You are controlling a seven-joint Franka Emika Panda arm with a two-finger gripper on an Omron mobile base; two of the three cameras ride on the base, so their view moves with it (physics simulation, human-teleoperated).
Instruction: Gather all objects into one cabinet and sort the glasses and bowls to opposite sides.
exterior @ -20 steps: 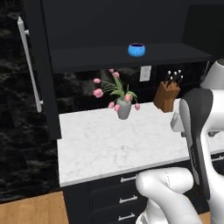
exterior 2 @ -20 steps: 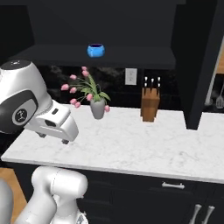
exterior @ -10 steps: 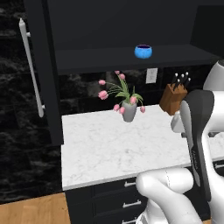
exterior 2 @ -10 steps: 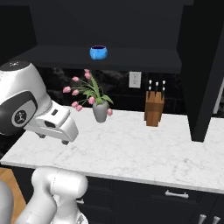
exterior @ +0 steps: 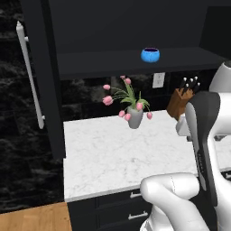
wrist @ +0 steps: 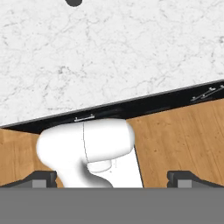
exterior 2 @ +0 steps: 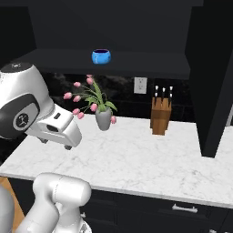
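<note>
One small bright blue bowl [exterior: 150, 55] [exterior 2: 101, 56] with a dark inside stands alone on the dark shelf of the black wall cabinet [exterior: 103, 61] [exterior 2: 136, 63]. The cabinet's tall door [exterior: 47, 90] hangs open at the left, with its long white bar handle [exterior: 29, 76]. My gripper [wrist: 113, 178] points down over the front edge of the marble counter [wrist: 109, 52]. Its fingertips [wrist: 43, 177] stand far apart with nothing between them, so it is open, well below and short of the bowl. The glasses are out of view.
On the white marble counter [exterior: 103, 158] [exterior 2: 150, 159] a grey vase of pink tulips [exterior: 134, 116] [exterior 2: 103, 118] stands under the shelf. A wooden knife block [exterior: 180, 101] [exterior 2: 160, 119] stands to its right. Another open black door [exterior 2: 214, 77] hangs at the right. Black drawers [exterior: 131, 212] and wood floor [wrist: 183, 140] lie below.
The whole picture has shifted and grown a little, so the base has driven, not the things. The blue bowl stays on the shelf and the gripper stays open.
</note>
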